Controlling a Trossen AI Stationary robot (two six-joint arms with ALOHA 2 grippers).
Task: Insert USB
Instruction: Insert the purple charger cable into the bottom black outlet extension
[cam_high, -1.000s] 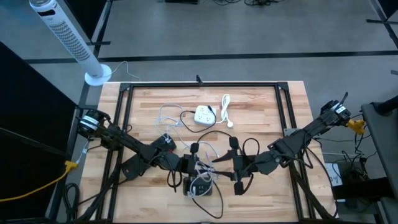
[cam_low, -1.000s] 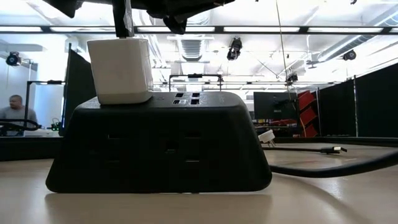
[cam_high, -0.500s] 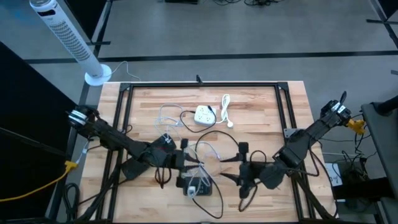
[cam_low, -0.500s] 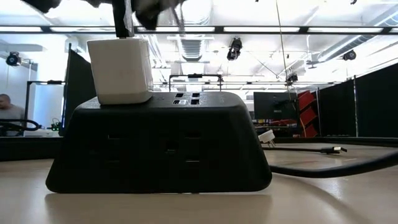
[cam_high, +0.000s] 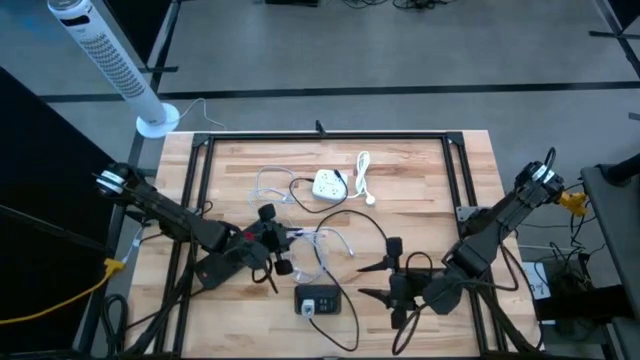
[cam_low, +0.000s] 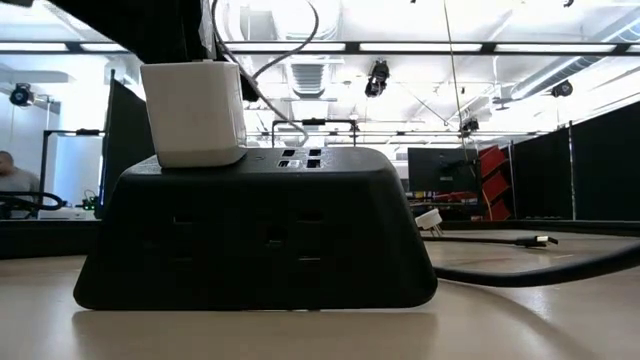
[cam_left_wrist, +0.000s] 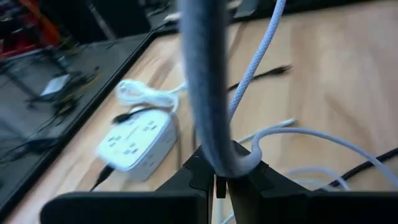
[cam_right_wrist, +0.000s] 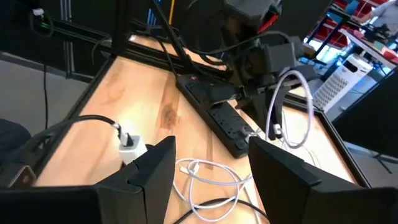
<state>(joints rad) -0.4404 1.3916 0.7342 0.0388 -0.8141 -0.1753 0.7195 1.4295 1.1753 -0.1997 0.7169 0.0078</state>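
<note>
Above the black power strip (cam_high: 319, 300), the high view had the left end effector (cam_high: 281, 252) clamped on the pale USB cable (cam_high: 325, 242), the right end effector (cam_high: 375, 280) waiting beside, fingers spread. Low view: a white charger (cam_low: 194, 112) sat plugged beside free USB ports (cam_low: 300, 157). Left wrist view: fingers (cam_left_wrist: 200, 174) pinched the cable. Judged step: carrying the plug; next, aligning it over a port.

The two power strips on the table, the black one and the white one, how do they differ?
The black strip lies at the near edge between the arms; the white strip lies farther back, mid-table. The black strip carries a white charger on top; the white strip shows a dark cord and a coiled white cord running off it. The black one is dark and wedge-shaped, the white one a pale flat block. Both rest on the wooden table.
</note>
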